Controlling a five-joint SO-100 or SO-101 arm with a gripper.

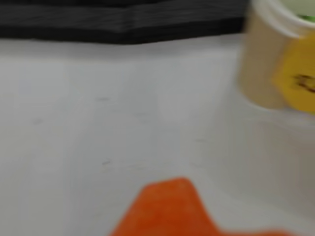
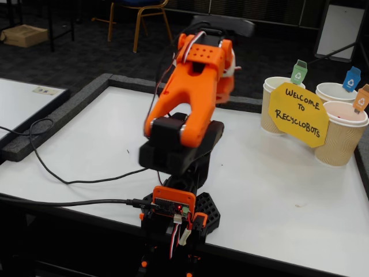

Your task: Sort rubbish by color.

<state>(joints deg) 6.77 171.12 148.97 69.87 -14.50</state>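
On the white table [image 2: 271, 190] in the fixed view, there's plenty of bare surface: the whole middle and right foreground lies open, and a dark foam border [image 2: 57, 115] runs along the left and far edges. The orange arm [image 2: 193, 92] rises from its base [image 2: 176, 210] at the near edge, folded up and blurred. A black cable [image 2: 63, 179] trails off to the left across the tabletop.

Over at the far right stand three beige paper cups: one with a green tag [image 2: 275, 107], one with a blue tag [image 2: 334, 91], one with an orange tag [image 2: 341, 135]. The yellow "Welcome to Recyclobots" sign [image 2: 298, 114] leans in front of them.

Now the wrist view, and it's smeared: white table, the dark border along the top, a beige cup with the yellow sign across it at upper right. A sliver of green [image 1: 306, 17] peeks over that cup's rim, possibly the green bundle, too blurred to say. The blue bundle isn't visible in either view.

The claw [image 1: 170, 209] shows only as one orange wedge at the bottom edge. Whether it's spread or closed can't be told; nothing shows in its grip.
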